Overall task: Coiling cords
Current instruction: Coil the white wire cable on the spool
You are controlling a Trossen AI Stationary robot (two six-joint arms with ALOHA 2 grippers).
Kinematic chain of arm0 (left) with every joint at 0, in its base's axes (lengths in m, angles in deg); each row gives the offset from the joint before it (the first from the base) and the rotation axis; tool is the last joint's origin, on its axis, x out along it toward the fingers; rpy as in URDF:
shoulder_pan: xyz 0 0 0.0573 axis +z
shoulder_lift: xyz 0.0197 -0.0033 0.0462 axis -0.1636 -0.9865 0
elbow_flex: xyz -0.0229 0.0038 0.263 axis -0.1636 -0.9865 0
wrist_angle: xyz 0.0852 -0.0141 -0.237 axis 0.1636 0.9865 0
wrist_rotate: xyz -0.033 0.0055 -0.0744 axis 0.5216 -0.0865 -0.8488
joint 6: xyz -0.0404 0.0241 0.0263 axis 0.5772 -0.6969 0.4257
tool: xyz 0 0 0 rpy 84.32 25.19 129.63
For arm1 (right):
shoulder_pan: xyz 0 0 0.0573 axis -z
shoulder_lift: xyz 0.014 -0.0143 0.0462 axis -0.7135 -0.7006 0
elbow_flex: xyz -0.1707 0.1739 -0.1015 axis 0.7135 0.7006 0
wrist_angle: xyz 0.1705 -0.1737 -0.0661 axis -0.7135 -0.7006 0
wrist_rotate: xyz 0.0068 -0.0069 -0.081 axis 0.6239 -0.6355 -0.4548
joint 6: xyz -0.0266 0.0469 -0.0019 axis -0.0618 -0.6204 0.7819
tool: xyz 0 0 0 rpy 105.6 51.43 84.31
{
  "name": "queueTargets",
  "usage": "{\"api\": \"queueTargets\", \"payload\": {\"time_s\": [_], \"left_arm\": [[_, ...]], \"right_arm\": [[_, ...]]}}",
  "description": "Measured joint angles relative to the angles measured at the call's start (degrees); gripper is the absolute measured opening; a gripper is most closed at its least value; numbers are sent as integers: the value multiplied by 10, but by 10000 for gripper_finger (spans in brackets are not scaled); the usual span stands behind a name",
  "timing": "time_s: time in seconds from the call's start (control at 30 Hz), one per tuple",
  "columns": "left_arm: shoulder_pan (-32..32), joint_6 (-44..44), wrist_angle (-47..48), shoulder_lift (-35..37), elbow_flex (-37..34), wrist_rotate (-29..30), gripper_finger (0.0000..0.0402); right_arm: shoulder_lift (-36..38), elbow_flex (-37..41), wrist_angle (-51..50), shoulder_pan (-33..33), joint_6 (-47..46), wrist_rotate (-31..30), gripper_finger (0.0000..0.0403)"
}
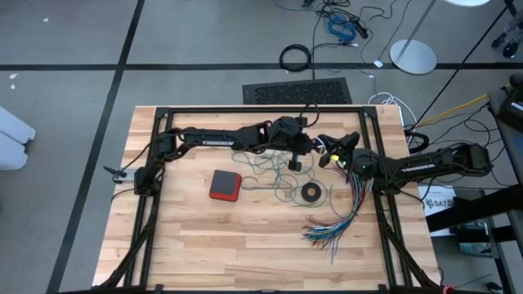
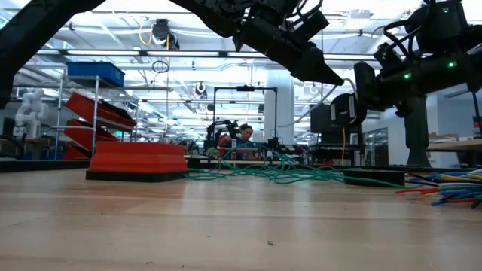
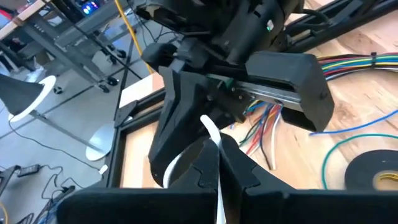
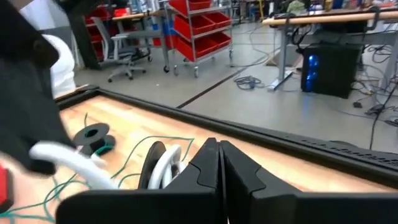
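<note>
Your teal-green cord (image 1: 274, 175) is lying tangled on the bench (image 1: 204, 237) | white cord (image 3: 214, 155) is passing between the closed left pincer (image 3: 219, 163) | right pincer (image 4: 219, 163) is closed on the looped white cord.

You're working on a pale wood-plank table (image 1: 204, 237) with a smooth finish. The red box (image 1: 225, 184) looks like matt plastic, the black ring (image 1: 311, 193) perhaps tape. The teal-green cord (image 1: 274, 175) looks rubbery.

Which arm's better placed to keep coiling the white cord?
Probably left. Its tool is shut on the white cord, above the teal-green cord tangle at mid-table. The right tool is shut too, close beside it; its own view shows white cord looped in its grip, so it can assist.
</note>
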Motion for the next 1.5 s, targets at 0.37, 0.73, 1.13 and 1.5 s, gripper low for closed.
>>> {"api": "queueTargets", "payload": {"time_s": [0.37, 0.73, 1.13, 1.5], "left_arm": [[31, 0, 35, 0, 0, 0, 0], [50, 1, 45, 1, 0, -63, 0], [92, 116, -46, 3, -36, -234, 3], [90, 193, -197, 1, -103, -245, 17]], "right_arm": [[0, 0, 11, -34, 21, 26, 0], [0, 0, 92, -35, 58, 89, 0], [0, 1, 206, -33, 117, 70, 0], [-1, 1, 262, -29, 169, 40, 0]]}}
